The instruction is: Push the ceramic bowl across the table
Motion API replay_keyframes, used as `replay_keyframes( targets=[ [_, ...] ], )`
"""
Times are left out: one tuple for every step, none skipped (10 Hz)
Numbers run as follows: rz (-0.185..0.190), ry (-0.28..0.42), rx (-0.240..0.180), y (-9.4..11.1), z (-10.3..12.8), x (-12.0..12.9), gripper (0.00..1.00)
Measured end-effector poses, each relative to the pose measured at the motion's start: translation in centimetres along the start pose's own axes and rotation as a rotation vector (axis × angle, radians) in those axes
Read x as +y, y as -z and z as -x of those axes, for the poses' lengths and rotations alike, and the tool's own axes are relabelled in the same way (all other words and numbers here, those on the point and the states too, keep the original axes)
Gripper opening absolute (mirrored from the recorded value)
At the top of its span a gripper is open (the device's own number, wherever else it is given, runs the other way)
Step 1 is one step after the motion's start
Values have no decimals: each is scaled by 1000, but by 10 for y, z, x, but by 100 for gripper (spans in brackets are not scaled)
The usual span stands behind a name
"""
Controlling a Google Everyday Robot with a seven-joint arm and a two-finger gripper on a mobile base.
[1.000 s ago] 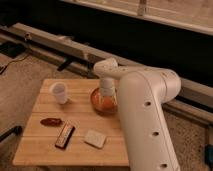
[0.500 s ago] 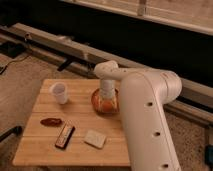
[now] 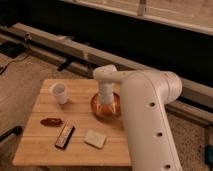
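The orange-red ceramic bowl (image 3: 104,108) sits near the right edge of the small wooden slatted table (image 3: 45,145). My white arm reaches over from the right and bends down into the bowl. The gripper (image 3: 105,103) points down and sits inside the bowl, over its middle. The arm hides the bowl's right rim.
A small white cup (image 3: 59,93) stands at the table's back left. A dark red oval object (image 3: 51,121) lies at the left front. A dark rectangular bar (image 3: 65,136) and a pale square block (image 3: 95,139) lie at the front. A metal rail (image 3: 75,50) runs behind the table.
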Motion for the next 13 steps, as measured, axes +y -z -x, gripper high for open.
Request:
replay_keyframes(
  targets=[
    [3,-1,19,-5,-11,4,65],
    [7,-2,33,-8,-17,7,65],
    [11,-3,45,-11,-23,8,65],
    [17,-5,61,-15,-31,11,65],
    [28,-10,78,-17,-38,13,65],
    [37,-17,94,-19,-44,15,65],
    [42,-26,110,-21,-49,15,65],
    [43,-33,130,-24,-56,15,65],
    [43,-31,147,-26,-64,17,65],
    [43,-28,159,-28,-69,20,65],
    [45,-19,176,-30,-80,26,65],
    [48,-12,184,-30,-86,30,65],
    [50,-6,188,-30,-90,34,65]
  ],
)
